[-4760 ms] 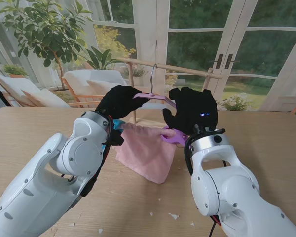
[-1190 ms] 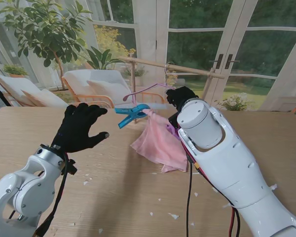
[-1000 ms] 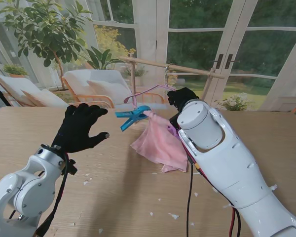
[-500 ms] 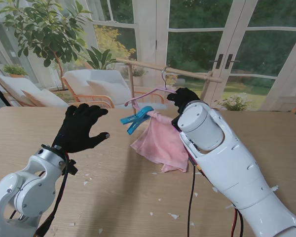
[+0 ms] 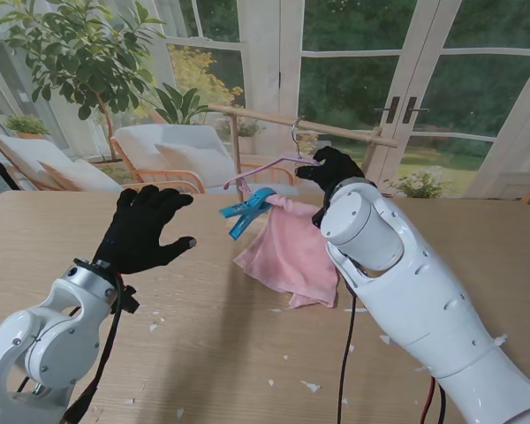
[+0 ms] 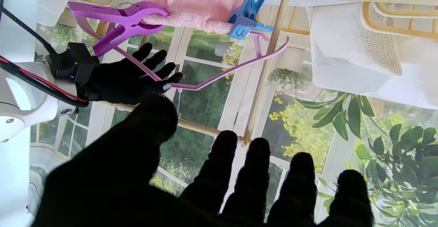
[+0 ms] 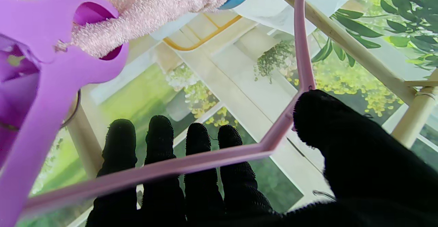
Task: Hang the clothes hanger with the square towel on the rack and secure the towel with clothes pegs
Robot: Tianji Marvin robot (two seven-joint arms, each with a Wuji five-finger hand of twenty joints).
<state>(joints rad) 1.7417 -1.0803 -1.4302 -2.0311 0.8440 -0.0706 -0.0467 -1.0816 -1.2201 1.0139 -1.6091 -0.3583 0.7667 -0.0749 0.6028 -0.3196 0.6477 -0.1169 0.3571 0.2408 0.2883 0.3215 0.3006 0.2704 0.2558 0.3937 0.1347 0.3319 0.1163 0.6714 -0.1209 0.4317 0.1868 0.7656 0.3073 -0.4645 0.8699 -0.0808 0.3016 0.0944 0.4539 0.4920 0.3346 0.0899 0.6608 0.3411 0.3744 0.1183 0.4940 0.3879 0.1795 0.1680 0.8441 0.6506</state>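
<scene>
Resting across the right robot hand [image 5: 333, 168], the hanger [image 5: 269, 165] hangs on the rack [image 5: 300, 121].

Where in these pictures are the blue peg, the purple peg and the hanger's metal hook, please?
blue peg [image 5: 245, 210]: stand view, middle of its body, clipped at the towel's left corner.
purple peg [image 6: 118, 13]: left wrist view, near its spring ring.
metal hook [image 5: 295, 134]: stand view, the curve at the wooden rail.
</scene>
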